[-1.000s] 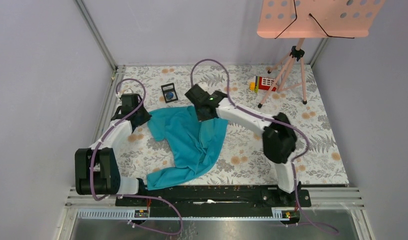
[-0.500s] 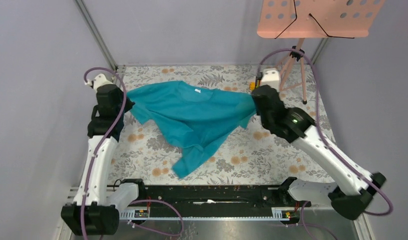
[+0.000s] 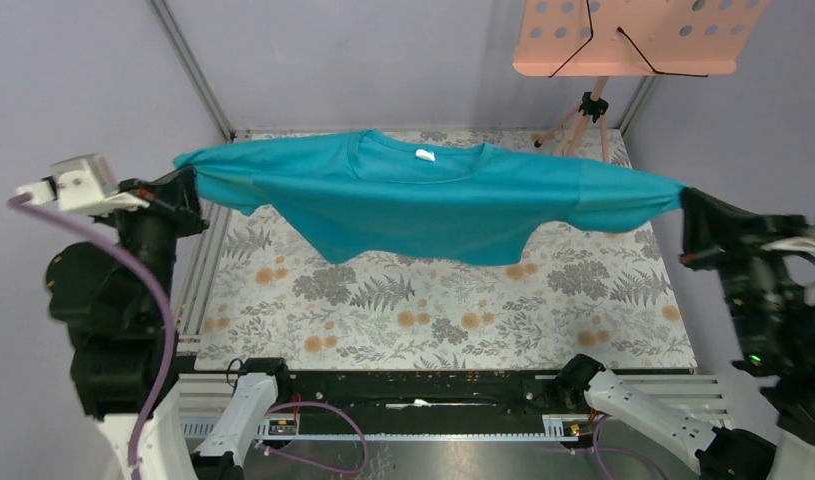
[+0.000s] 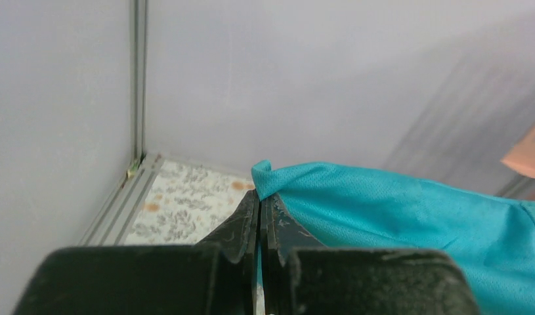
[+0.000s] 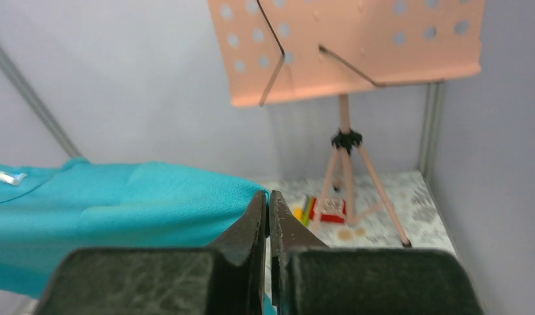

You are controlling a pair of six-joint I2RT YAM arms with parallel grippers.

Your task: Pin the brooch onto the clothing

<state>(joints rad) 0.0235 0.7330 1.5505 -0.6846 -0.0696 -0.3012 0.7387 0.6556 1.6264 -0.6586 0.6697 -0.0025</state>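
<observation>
The stretched teal T-shirt (image 3: 423, 205) screens the far strip of the tabletop (image 3: 433, 310) — what lies beneath cannot be seen. The pink music stand (image 3: 633, 35) is cropped at the top edge, and a small red-and-yellow object (image 5: 323, 209) at its foot is too blurred to identify.

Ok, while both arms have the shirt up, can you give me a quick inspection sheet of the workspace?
Surface: floral table cover, lying flat; its far part is hidden behind the shirt.
Job's things: T-shirt stretched in the air between the two grippers, white neck label showing; brooch not seen in any view.
Clutter: red and yellow item by the stand's feet.
Grippers: left gripper shut on one sleeve; right gripper shut on the other.
Cables: purple cable along the left arm, apart from the shirt.
Surroundings: pink music stand at the back right; plain walls.
</observation>
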